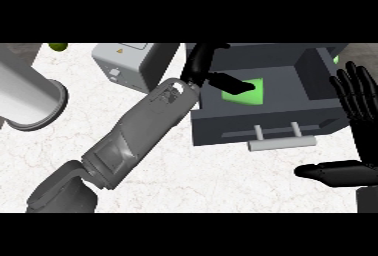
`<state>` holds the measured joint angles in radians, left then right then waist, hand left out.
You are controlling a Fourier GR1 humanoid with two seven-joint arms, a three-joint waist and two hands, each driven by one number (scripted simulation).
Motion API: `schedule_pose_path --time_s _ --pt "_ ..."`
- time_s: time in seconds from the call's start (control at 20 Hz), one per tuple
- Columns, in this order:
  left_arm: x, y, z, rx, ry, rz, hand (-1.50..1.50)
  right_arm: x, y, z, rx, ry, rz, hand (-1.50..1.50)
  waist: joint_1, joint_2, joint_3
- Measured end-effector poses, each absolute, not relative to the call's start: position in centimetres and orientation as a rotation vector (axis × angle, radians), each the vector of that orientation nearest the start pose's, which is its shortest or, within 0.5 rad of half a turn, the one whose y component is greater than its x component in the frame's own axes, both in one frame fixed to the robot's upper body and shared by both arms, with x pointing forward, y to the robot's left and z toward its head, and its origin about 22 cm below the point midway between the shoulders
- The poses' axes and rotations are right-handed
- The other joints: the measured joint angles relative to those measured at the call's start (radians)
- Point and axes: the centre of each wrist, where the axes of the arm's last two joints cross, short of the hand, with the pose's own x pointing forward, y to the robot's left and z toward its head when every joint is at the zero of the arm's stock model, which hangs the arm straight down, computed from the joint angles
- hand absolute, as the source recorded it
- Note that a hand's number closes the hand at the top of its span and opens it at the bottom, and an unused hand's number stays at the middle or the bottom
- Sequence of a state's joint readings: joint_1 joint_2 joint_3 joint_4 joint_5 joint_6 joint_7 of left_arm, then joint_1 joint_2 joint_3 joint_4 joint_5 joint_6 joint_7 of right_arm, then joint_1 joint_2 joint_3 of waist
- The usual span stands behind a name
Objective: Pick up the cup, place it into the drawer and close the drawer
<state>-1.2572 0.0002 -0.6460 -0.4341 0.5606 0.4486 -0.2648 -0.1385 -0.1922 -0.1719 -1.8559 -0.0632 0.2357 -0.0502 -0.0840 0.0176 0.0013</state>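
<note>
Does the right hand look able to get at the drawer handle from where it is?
Probably yes. The right hand rests open beside the drawer, with open counter between it and the handle. The left forearm lies on the other side.

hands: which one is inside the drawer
The left hand, reaching into the open drawer by the green cup; the right hand rests open at the view's right edge, outside it.

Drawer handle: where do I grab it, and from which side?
Take the handle at the bar's middle, between its two posts, coming from the near side. The bar runs left to right and stands off the drawer front, so there is likely a gap to curl into. The open right hand is nearest.
</note>
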Motion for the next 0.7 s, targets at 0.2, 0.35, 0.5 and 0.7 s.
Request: schedule_pose_path --time_s 0.2,0.35,0.5,0.7 --pt "41.5 1.1 10.6 0.022 -1.859 -0.413 -1.50 25.1 -29.0 11.8 0.047 -2.040 0.264 -1.50 -0.006 0.002 0.000" --pt "41.3 0.8 10.9 -0.009 -1.898 -0.385 -1.50 24.8 -28.9 11.8 0.140 -2.038 0.257 1.50 0.001 -0.001 0.000" --pt "41.0 0.2 11.8 -0.060 -1.938 -0.339 -1.50 24.5 -29.0 11.8 0.194 -2.028 0.285 1.50 0.013 -0.004 0.000" --pt "41.1 -0.3 13.3 -0.093 -1.960 -0.286 -1.50 24.0 -30.0 12.9 0.172 -2.028 0.393 1.50 0.036 -0.010 -0.001"
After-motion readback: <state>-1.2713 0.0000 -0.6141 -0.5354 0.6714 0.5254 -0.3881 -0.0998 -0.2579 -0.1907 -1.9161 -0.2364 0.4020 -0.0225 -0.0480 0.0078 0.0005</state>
